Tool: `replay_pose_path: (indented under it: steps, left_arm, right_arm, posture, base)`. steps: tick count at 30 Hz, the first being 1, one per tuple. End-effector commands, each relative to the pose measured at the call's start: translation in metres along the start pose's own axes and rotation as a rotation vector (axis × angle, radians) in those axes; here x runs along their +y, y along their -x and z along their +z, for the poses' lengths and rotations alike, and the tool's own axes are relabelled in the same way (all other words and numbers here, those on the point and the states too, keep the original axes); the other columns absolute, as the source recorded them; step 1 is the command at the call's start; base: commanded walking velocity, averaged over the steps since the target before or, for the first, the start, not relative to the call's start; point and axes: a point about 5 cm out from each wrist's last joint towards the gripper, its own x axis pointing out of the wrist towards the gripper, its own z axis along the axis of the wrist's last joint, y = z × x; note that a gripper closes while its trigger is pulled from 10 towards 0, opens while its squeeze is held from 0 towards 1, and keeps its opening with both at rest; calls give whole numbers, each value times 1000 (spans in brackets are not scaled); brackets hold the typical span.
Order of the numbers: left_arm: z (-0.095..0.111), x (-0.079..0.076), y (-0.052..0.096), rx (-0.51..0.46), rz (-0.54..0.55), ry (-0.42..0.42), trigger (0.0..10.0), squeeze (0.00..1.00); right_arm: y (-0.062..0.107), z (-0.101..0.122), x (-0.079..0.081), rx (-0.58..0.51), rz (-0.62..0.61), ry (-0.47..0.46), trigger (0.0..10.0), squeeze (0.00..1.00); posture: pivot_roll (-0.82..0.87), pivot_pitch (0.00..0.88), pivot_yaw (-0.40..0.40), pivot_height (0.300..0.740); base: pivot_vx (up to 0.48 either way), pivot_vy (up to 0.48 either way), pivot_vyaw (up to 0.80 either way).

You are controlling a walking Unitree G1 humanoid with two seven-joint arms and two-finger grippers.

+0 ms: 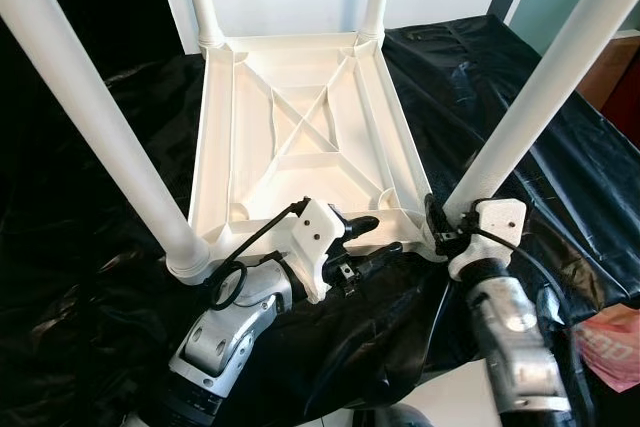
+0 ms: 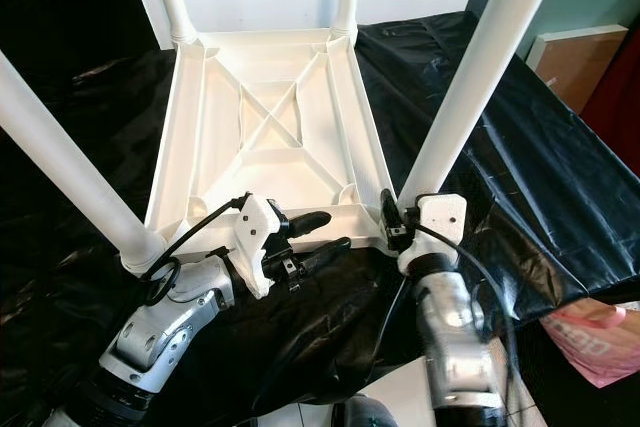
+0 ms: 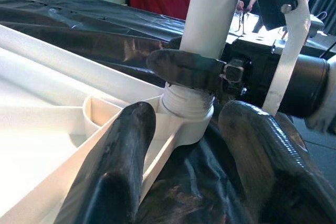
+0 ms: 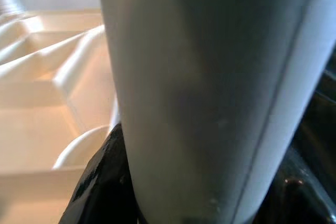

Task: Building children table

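While a black sheet (image 1: 90,247) covered the worktop, the white table (image 1: 300,137) lay upside down on it, four legs pointing up. At the near right corner, the right gripper (image 1: 436,225) had its fingers closed around the base of the leg (image 1: 540,87), just above its socket. Beside it, the left gripper (image 1: 368,237) hovered by the table's near rim, fingers (image 3: 113,171) spread apart and holding nothing.
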Motion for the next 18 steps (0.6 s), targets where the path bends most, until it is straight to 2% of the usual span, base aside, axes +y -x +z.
replay_pose_path:
  steps: [1, 3, 5, 13, 14, 15, 18]
  left_arm:
    - [-1, -1, 0, -3, -46, 3, 10000, 0]
    - [-1, -1, 0, -4, -45, 4, 10000, 0]
    - [0, -1, -1, -8, -44, 7, 10000, 0]
    - [0, -1, -3, -10, -52, 9, 10000, 0]
    - [1, 0, -3, -15, -52, 11, 10000, 0]
    - [1, 1, -4, -17, -51, 11, 10000, 0]
    - [1, 1, -4, -21, -50, 12, 10000, 0]
  right_arm:
    - [9, -19, -10, 104, -110, 15, 10000, 0]
    - [9, -20, -8, 111, -124, 9, 10000, 0]
    - [10, -19, 3, 107, -105, -3, 10000, 0]
    - [9, -13, 4, 68, -97, 5, 10000, 0]
    - [9, -12, 4, 61, -97, 7, 10000, 824]
    - [8, -11, 4, 53, -95, 4, 10000, 1000]
    - [8, -8, 4, 33, -69, -5, 10000, 1000]
  posture:
    - [10, 105, -39, 740]
    - [11, 104, -38, 740]
    - [10, 105, -36, 740]
    - [2, 101, -31, 740]
    - [2, 101, -30, 740]
    - [2, 99, -31, 740]
    - [2, 99, -30, 740]
  base:
    - [0, 0, 0]
    - [0, 0, 0]
    - [0, 0, 0]
    - [0, 0, 0]
    - [0, 0, 0]
    - [0, 0, 0]
    - [0, 0, 0]
